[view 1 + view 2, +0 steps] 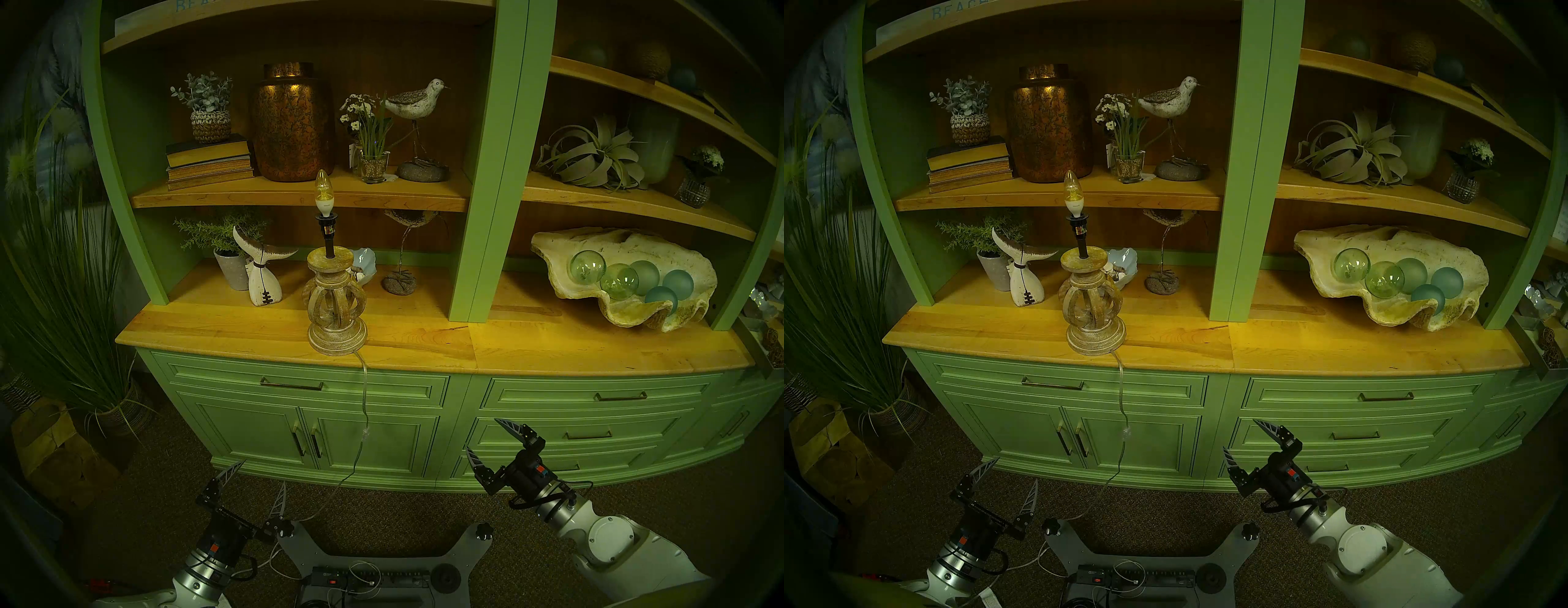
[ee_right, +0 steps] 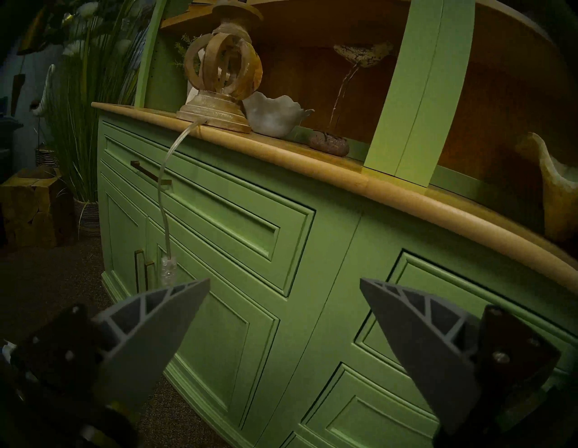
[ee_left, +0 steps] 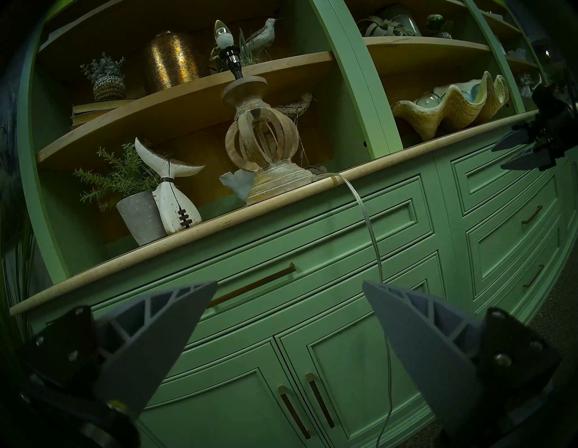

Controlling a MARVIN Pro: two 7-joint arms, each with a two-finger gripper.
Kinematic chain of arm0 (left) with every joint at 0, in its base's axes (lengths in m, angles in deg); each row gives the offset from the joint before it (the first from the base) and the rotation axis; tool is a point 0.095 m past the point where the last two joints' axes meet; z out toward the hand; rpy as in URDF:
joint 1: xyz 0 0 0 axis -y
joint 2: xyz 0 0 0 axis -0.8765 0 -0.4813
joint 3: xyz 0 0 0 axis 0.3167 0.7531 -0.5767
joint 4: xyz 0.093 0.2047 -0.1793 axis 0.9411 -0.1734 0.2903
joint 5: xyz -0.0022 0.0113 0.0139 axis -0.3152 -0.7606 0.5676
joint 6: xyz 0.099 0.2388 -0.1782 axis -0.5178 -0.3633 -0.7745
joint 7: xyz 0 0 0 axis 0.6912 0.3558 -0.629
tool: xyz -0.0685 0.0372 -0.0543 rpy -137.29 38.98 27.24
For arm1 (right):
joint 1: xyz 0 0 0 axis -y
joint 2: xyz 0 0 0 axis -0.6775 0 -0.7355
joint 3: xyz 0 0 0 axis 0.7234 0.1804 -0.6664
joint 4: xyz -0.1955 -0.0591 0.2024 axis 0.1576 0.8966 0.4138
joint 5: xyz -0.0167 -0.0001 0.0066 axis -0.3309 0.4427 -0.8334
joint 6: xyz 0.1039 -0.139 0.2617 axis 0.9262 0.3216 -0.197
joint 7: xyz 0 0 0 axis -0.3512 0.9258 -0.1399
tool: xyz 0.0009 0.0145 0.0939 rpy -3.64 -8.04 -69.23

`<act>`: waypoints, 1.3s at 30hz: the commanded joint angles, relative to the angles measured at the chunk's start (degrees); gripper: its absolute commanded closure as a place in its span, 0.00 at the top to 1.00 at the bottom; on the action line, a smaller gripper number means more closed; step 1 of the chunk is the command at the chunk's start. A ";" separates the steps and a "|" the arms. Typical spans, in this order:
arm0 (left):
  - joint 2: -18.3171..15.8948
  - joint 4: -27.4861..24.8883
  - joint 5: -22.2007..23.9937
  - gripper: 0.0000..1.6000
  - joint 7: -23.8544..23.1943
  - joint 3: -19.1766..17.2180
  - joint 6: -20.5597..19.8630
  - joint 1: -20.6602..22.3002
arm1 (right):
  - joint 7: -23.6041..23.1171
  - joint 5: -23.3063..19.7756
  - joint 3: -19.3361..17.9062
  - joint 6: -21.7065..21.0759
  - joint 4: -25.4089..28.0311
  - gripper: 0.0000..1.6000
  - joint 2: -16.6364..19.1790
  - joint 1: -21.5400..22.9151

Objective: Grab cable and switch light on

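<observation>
Whitewashed wood lamp (image 1: 337,305), unlit bulb; clear cable (image 1: 365,403) dangling

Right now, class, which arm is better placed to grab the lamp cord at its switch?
Probably the right gripper: open, raised near the height of the switch on the cord. The left gripper, also open, sits lower.

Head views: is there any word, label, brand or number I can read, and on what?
"BEA", cut off by the frame: pale blue letters on a white sign on the top shelf; the right head view shows "BEAC".
Grey print on the bulb's white collar: too small to read.
Power strip markings: too small to read.
</observation>
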 commanded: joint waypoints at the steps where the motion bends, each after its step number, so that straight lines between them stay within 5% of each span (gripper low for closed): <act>1: 0.11 -0.62 -0.06 1.00 0.03 -0.05 0.21 0.26 | -5.46 0.32 1.67 -4.20 1.71 1.00 -3.51 6.68; 13: 0.08 -0.64 -0.07 1.00 0.11 0.02 0.22 0.30 | -15.31 0.60 4.15 -9.98 -1.62 1.00 -10.53 13.10; 22: 0.04 -0.66 -0.08 1.00 0.18 0.09 0.23 0.33 | -20.51 0.71 3.82 -9.98 -7.85 1.00 -16.60 16.90; 23: 0.04 -0.66 -0.08 1.00 0.19 0.10 0.22 0.34 | -21.75 0.01 5.19 -9.83 -10.82 1.00 -16.96 19.87; 24: 0.04 -0.65 -0.08 1.00 0.19 0.10 0.22 0.34 | -21.46 0.33 3.75 -9.90 -9.28 1.00 -17.40 17.51; 28: 0.03 -0.64 -0.08 1.00 0.21 0.13 0.22 0.36 | -23.13 0.67 4.08 -9.73 -12.48 1.00 -20.02 19.89; 39: 0.01 -0.62 -0.08 1.00 0.28 0.20 0.21 0.40 | -27.25 1.26 2.73 -10.07 -18.38 1.00 -23.64 24.82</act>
